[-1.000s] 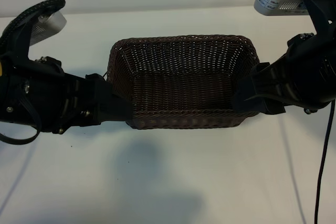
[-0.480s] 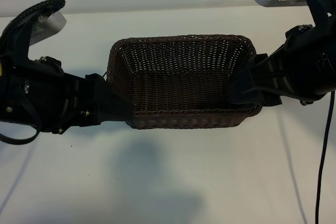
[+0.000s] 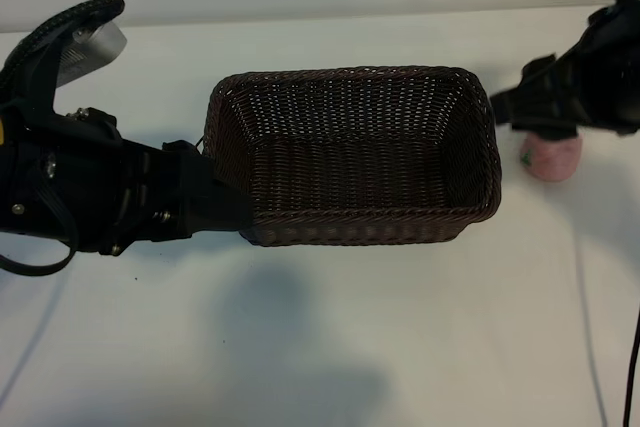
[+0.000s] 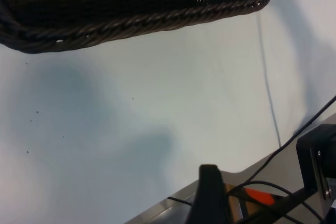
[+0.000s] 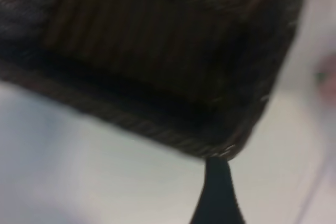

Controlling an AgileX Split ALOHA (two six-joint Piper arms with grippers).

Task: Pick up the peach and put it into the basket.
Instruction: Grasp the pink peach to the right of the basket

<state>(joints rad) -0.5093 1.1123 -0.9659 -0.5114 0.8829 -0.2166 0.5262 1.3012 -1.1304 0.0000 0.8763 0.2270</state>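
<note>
Scene: white tabletop (image 3: 330, 337), seen steeply from above, with a basket and a peach on it.
Basket (image 3: 355, 157): dark brown wicker, rectangular, with braided rim and sloping sides; sat mid-tabletop between the two arms; nothing seen inside.
Peach (image 3: 552, 155): small, pale pink, round; lay on the tabletop just beside the basket's right end, outside it; upper part hidden under the right arm.
Left hand (image 3: 225, 209): held well above the tabletop at the basket's left end; fingers hidden in the exterior view; taken as spread wide, with nothing seen held.
Left wrist view: showed the basket's braided rim (image 4: 131, 22) across one edge, bare tabletop beyond it, and one dark finger (image 4: 210, 192) at the frame's edge.
Right hand (image 3: 512, 107): at the right of the basket, hiding the peach's far side, apart from the basket's wall; fingers not clearly seen from outside; taken as spread wide, peach not gripped.
Right wrist view: blurred; showed the basket's corner (image 5: 220, 140), one dark finger tip (image 5: 216, 192) below it, and a faint pink patch at the frame's edge, probably the peach (image 5: 328, 82).
Peach versus basket: not yet inside.
</note>
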